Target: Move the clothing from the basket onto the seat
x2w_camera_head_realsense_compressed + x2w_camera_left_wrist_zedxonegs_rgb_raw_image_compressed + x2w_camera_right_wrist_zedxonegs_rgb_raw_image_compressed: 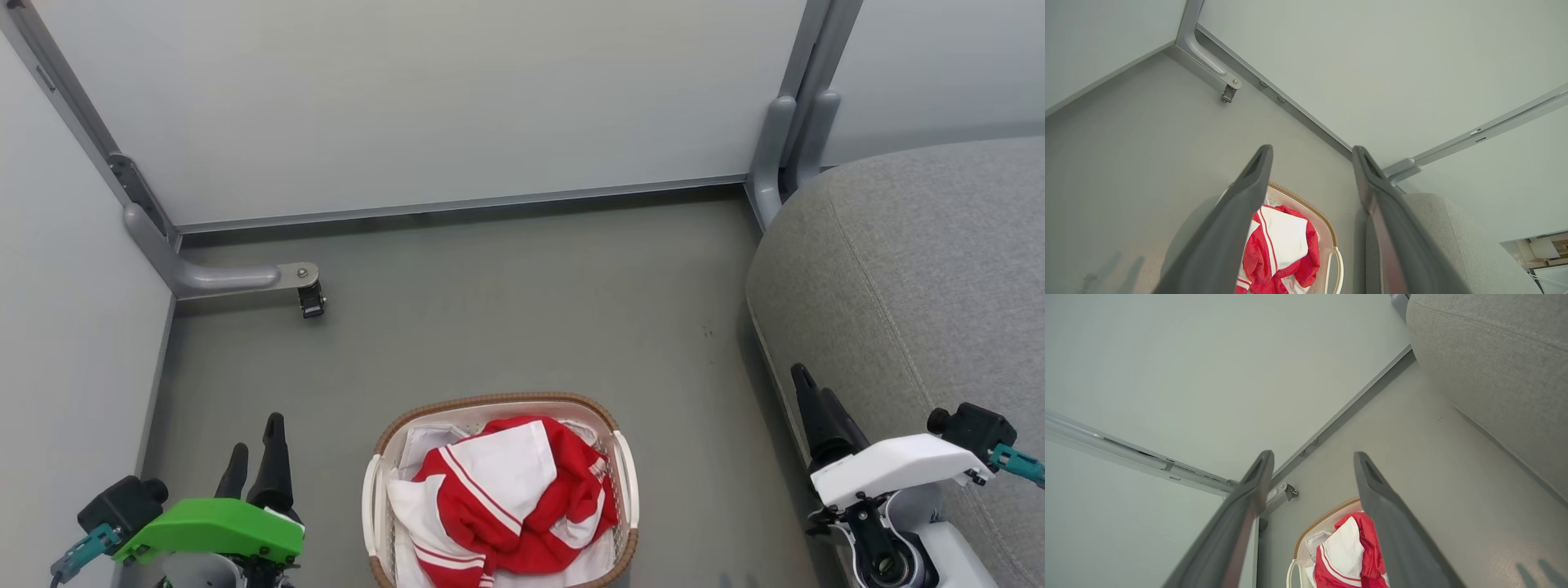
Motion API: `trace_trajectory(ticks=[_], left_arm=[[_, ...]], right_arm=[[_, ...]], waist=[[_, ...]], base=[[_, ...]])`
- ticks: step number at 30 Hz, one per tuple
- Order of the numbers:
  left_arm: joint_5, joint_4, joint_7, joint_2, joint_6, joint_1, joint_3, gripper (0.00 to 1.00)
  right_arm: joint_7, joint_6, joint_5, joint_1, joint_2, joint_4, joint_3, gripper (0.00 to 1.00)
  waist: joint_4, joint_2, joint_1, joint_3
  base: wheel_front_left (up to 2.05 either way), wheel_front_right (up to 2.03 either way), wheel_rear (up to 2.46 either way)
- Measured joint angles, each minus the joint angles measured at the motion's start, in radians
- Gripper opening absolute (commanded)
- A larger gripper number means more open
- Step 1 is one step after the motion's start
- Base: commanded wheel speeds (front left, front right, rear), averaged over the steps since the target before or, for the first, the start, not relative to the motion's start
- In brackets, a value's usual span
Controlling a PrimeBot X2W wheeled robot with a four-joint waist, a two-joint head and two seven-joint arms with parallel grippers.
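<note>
The red and white clothing (510, 498) lies crumpled in the white basket (624, 465) with the brown rim, on the floor at the bottom middle of the head view. The grey seat (922, 269) fills the right side. My left gripper (255, 445) hangs open at the lower left, well left of the basket. Beside the seat's edge at the lower right, my right gripper (816, 400) is open too. In the left wrist view the clothing (1286, 241) and basket (1327, 237) show between the empty fingers. The right wrist view has the clothing (1347, 551) low between its fingers and the seat (1494, 367) at the upper right.
Pale partition walls (424, 106) close the corner behind and to the left. A grey metal foot with a caster (310, 296) juts from the left wall. Another bracket (784, 155) stands by the seat's far corner. Grey floor (522, 310) lies between basket and wall.
</note>
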Motion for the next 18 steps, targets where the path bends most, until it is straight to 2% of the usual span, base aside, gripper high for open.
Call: trace_trajectory(ticks=[18], left_arm=[[0.252, 0.015, -0.058, 0.043, 0.065, -0.003, -0.098, 1.00]], right_arm=[[-0.059, 0.000, -0.297, -0.018, -0.005, 0.035, 0.031, 1.00]], waist=[[0.010, 0.0000, 0.0000, 0.002]], base=[[0.00, 0.00, 0.00]])
